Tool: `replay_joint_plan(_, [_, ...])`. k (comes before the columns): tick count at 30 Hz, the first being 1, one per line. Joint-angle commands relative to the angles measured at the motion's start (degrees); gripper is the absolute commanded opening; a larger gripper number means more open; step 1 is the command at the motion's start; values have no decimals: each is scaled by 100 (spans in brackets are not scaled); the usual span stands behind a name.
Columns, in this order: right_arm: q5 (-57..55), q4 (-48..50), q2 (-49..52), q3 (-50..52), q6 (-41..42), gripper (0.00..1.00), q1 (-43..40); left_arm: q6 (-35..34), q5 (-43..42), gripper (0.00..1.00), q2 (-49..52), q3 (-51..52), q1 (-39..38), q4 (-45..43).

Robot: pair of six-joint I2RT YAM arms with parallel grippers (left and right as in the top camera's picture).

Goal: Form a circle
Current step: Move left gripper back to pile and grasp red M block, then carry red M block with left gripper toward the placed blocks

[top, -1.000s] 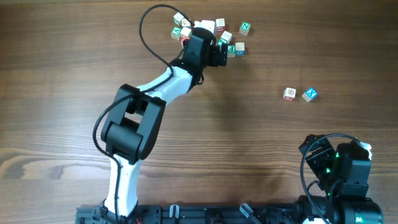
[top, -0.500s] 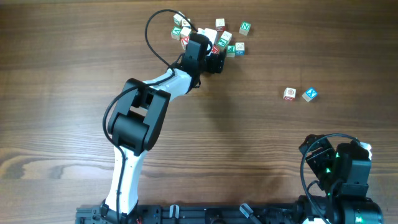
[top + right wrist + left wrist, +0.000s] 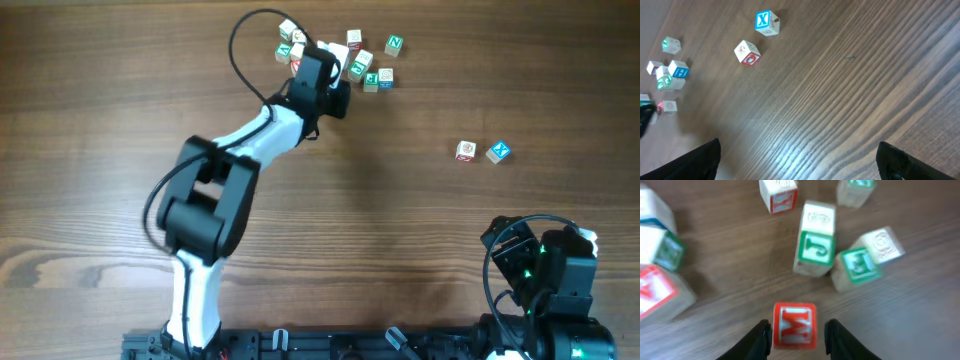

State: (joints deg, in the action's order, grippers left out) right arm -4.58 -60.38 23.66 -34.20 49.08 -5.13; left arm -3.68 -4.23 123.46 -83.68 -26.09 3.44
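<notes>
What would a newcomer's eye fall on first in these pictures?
The red M cube sits between the fingers of the left gripper, at the far scatter of cubes. Next, the blue X cube and a red-marked cube lie side by side, apart at the right.

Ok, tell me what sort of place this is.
Probably a robotics lab bench rather than a home: a left arm and a right arm mounted along one edge of a wooden table, with wooden letter cubes scattered as practice props.
</notes>
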Motion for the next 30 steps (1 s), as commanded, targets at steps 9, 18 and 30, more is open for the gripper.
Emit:
replay_joint_plan(9, [-98,11,-46,11,63,100,17,33,319,98,-549,9,-9,433])
replay_joint_plan(18, [-98,13,-46,11,61,100,17,31,291,99,824,9,-11,-575])
replay_joint_plan(30, [-96,13,-46,11,61,100,17,28,173,25,284,9,-28,-247])
